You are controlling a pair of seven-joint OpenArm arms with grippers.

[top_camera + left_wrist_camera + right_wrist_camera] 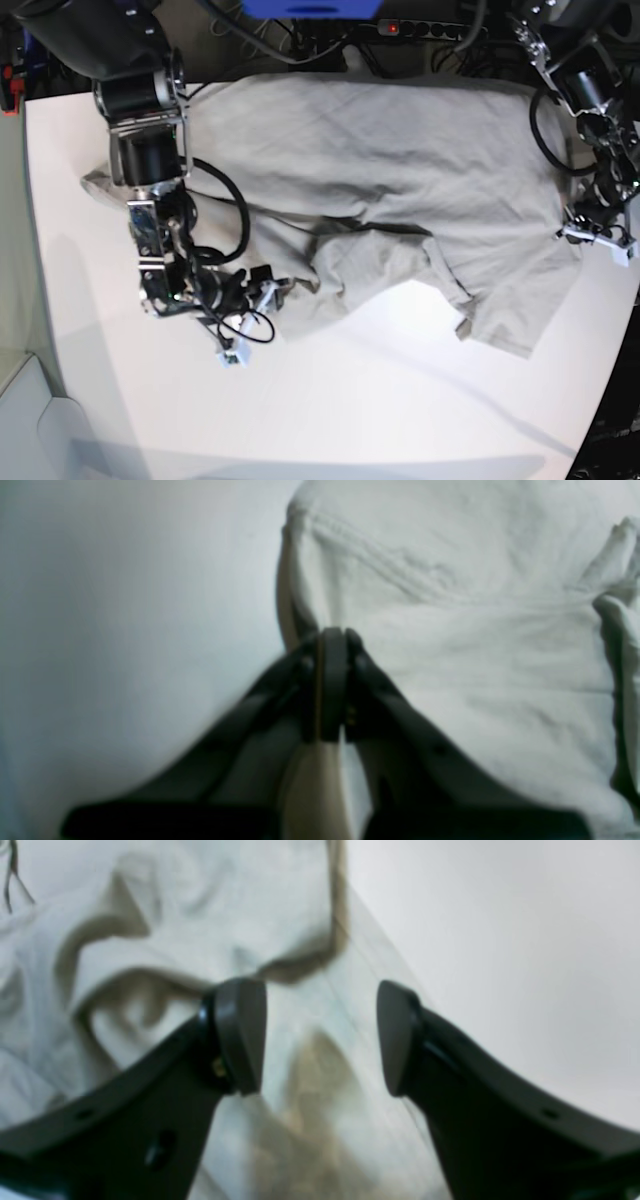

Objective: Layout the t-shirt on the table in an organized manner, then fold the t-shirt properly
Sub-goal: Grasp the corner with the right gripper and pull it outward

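Observation:
The light grey-beige t-shirt (400, 170) lies spread over the far half of the white table (350, 400), with its near edge bunched and folded in the middle. At the right side of the base view my left gripper (578, 228) is at the shirt's edge. The left wrist view shows that gripper (332, 640) shut on a fold of the t-shirt (475, 655) beside bare table (125, 630). My right gripper (268, 290) is at the shirt's near-left edge. It (317, 1037) stands open, jaws wide apart over the hem of the wrinkled t-shirt (150, 940), nothing pinched.
Cables and a power strip (420, 28) run along the table's far edge, behind the shirt. The right arm's body and looped cable (215, 230) lie over the shirt's left part. Bare white tabletop (500, 940) spans the near half.

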